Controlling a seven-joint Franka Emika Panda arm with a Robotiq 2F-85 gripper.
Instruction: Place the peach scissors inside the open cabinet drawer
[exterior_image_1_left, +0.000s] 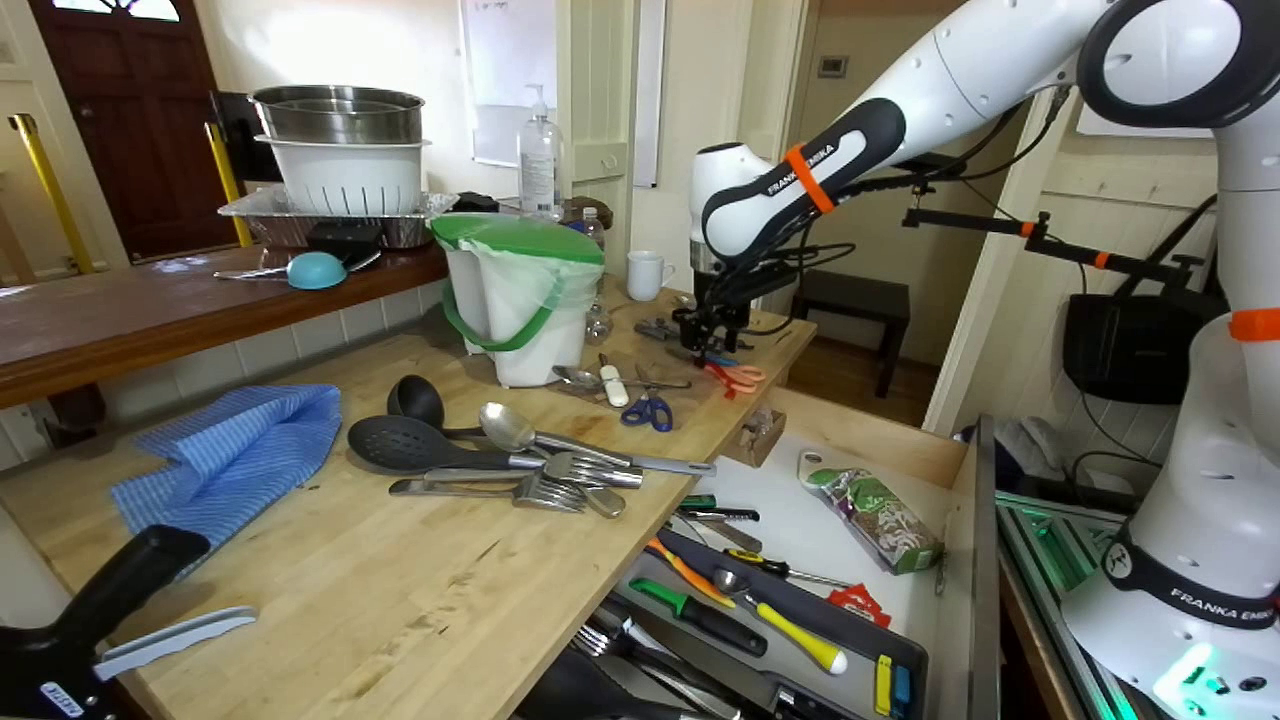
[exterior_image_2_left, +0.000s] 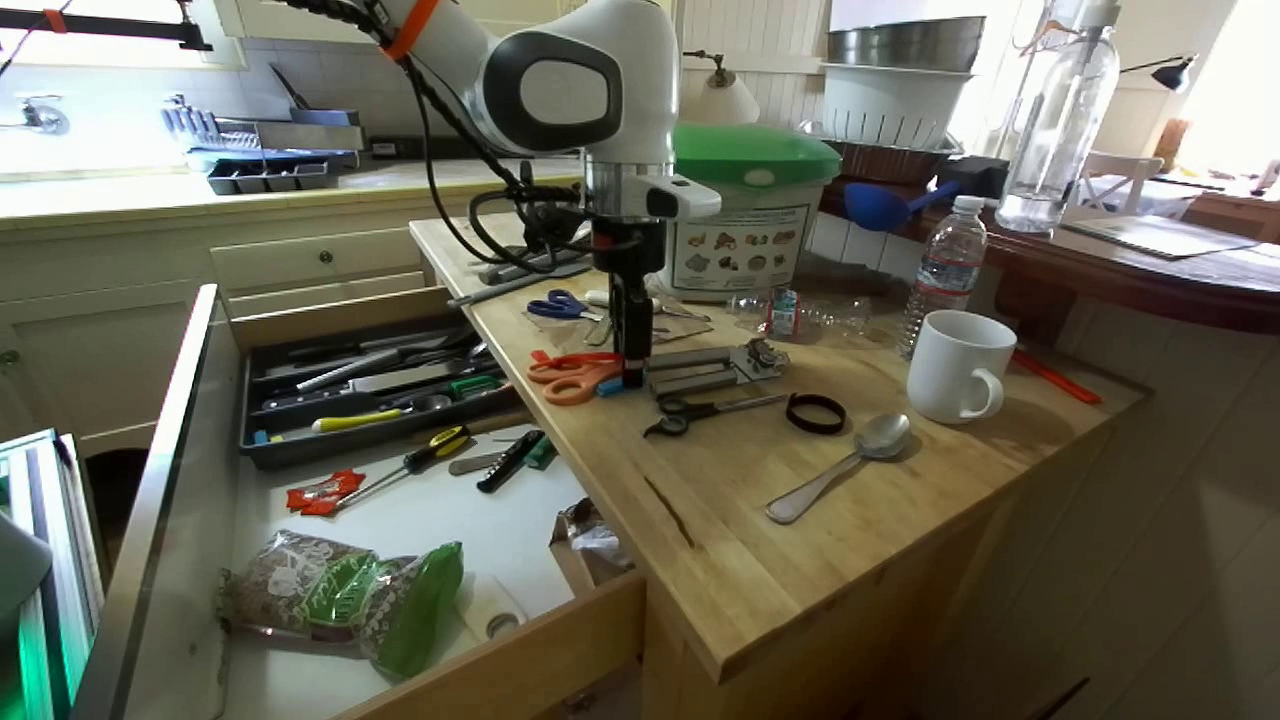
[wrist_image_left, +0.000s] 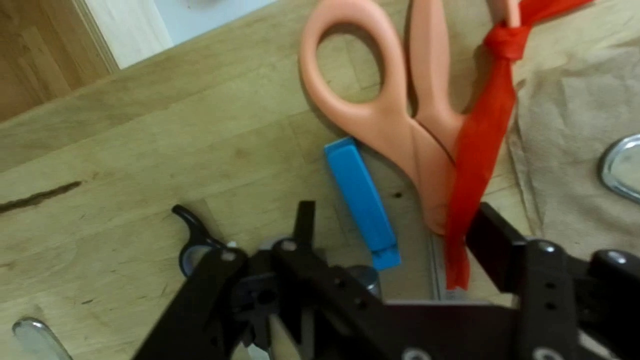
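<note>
The peach scissors (wrist_image_left: 395, 130) lie flat near the edge of the wooden tabletop, a red ribbon (wrist_image_left: 480, 145) tied to one handle. In the wrist view my gripper (wrist_image_left: 402, 232) is open over them. The start of their blades and the ribbon's loose end show between the fingers, nearer the right-hand one; the rest of the blades is hidden under the gripper. In both exterior views the gripper (exterior_image_2_left: 632, 372) stands low beside the scissors (exterior_image_2_left: 570, 378). The open cabinet drawer (exterior_image_2_left: 520, 655) extends from below the tabletop edge, holding a cutlery tray, tools and a bag.
A small blue object (wrist_image_left: 362, 200) also lies between the fingers. Close by are a metal can opener (exterior_image_2_left: 715, 368), black scissors (exterior_image_2_left: 690, 410), a black ring (exterior_image_2_left: 815, 412) and blue-handled scissors (exterior_image_1_left: 648, 412). A white mug (exterior_image_2_left: 955, 365) and green-lidded bucket (exterior_image_1_left: 525, 300) stand on the table.
</note>
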